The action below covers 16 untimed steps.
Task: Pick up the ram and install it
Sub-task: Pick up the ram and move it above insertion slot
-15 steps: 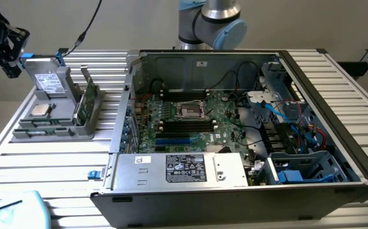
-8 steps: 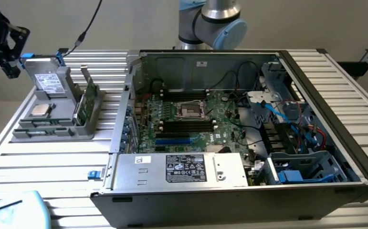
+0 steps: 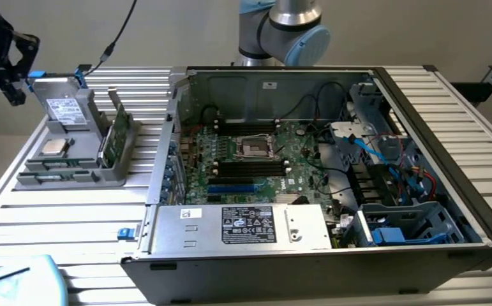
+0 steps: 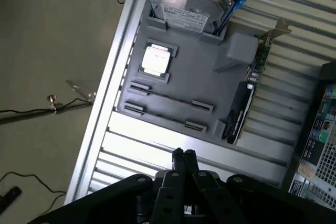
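- slatted tabletop carries grey tray.
- we make out ram faintly, edge-up in tray's front slots, long axis along that edge.
- end effector pinched shut, empty, above tray's front edge, apart from ram.

open air around hand — drive upright beside

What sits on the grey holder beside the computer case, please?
A hard drive standing at one end, a square chip lying flat, a card on edge; their undersides are hidden.
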Each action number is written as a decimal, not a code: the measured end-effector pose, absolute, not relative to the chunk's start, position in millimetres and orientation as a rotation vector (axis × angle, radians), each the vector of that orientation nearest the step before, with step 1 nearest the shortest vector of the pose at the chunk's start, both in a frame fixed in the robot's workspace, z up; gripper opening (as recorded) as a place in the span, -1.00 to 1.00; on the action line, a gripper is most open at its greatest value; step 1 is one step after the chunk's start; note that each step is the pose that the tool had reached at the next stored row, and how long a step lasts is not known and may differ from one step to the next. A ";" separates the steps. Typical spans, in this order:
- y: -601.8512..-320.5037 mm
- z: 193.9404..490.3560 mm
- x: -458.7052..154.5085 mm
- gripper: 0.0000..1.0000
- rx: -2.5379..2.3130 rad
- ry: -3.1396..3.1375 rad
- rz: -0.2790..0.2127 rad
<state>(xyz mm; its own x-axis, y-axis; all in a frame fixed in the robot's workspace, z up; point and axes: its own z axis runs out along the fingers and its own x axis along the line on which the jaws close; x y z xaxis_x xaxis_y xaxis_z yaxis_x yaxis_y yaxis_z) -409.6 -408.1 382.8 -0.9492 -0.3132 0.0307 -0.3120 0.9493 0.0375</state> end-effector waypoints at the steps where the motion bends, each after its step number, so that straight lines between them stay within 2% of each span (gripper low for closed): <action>1: -408.1 382.4 -409.6 -0.80 0.520 -3.061 -0.050; 16: -408.1 378.3 -409.6 -0.80 0.930 -2.958 -0.043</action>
